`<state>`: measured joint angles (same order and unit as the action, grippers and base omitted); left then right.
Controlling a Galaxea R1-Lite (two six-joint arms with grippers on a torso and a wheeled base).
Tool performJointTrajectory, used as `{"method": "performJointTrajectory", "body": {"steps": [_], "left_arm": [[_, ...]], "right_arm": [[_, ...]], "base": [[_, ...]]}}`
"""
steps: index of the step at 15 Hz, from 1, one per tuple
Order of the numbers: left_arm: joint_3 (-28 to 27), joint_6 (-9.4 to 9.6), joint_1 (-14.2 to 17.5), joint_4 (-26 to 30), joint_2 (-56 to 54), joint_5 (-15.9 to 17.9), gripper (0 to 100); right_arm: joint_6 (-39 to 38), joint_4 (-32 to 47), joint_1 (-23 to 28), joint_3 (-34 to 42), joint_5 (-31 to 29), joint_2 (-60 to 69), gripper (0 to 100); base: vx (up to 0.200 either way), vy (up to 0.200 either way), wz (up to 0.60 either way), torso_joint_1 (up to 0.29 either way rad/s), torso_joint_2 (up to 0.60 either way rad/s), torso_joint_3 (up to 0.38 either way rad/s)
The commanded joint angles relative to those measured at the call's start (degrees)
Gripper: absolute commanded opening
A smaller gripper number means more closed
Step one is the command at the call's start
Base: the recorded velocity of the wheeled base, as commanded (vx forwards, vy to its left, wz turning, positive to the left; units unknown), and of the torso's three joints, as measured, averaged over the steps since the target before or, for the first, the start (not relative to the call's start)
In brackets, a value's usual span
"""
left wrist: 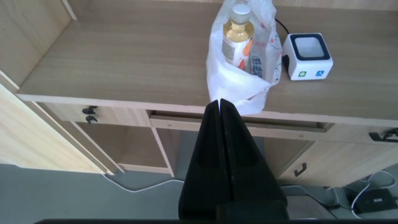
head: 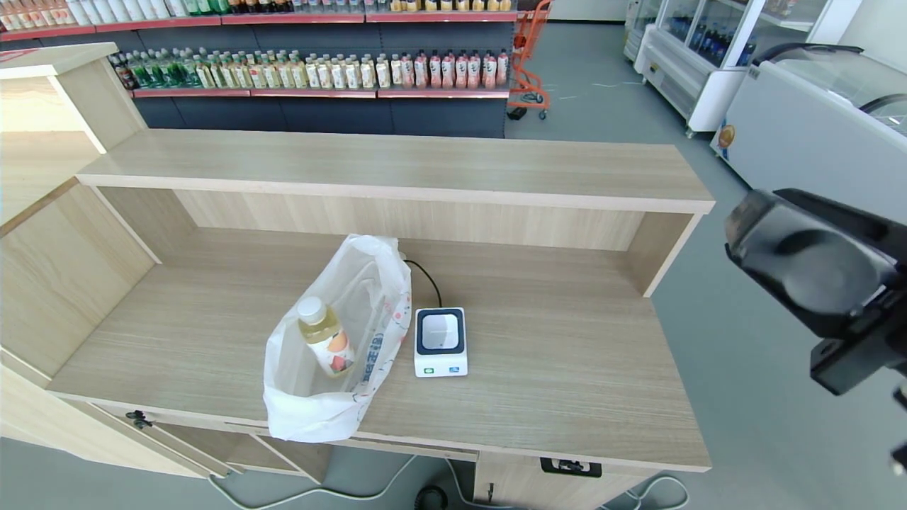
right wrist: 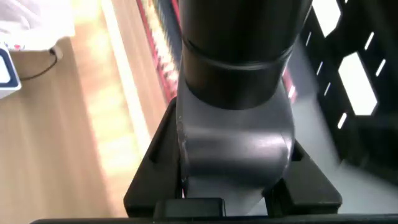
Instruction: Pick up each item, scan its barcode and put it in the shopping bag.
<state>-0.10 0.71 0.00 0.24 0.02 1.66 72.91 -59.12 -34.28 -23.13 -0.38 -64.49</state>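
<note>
Now inside the shopping bag point(head: 312, 414), a bottle point(head: 324, 343), label print unreadable; left pincer point(left wrist: 221, 104) pressed together

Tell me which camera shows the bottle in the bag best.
Head view: the bottle stands in the shopping bag, cap and label plain. The left wrist view catches its cap and upper body; the right wrist view, just a bag corner.

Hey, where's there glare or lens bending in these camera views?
Head view: counter edges bow slightly, sunlight washes out the upper-left wood panel. Right wrist view: a bright glare band on the counter. Left wrist view: even light, no glare on the shopping bag.
</note>
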Motion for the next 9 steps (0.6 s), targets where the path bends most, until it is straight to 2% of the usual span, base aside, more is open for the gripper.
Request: {"method": "performJointTrajectory", "body": {"steps": [1,3,5,7,8,9], "left_arm": [[0.0,0.0,0.0,0.0,0.0,0.0,0],[0.0,0.0,0.0,0.0,0.0,0.0,0],[0.0,0.0,0.0,0.0,0.0,0.0,0],[0.0,0.0,0.0,0.0,0.0,0.0,0],[0.0,0.0,0.0,0.0,0.0,0.0,0],[0.0,0.0,0.0,0.0,0.0,0.0,0]], "right_arm": [[-25.5,11.0,-0.1,-2.0,-24.6,-2.6,0],[-30.5,20.8,-1.1,-2.6,-32.3,-1.0,0],[-44.3,22.2,-0.4,-4.1,-33.9,-3.4,0],[-48.3,23.2,5.8,-5.3,-30.2,-4.6,0],[-54.9,24.1,13.4,-6.6,-16.2,-7.2,0],[-55.2,24.1,13.7,-6.7,-15.5,-7.4,0]], "base": [[0.0,0.0,0.0,0.0,0.0,0.0],[0.0,0.0,0.0,0.0,0.0,0.0],[0.0,0.0,0.0,0.0,0.0,0.0],[0.0,0.0,0.0,0.0,0.0,0.0],[0.0,0.0,0.0,0.0,0.0,0.0],[0.0,0.0,0.0,0.0,0.0,0.0]]}}
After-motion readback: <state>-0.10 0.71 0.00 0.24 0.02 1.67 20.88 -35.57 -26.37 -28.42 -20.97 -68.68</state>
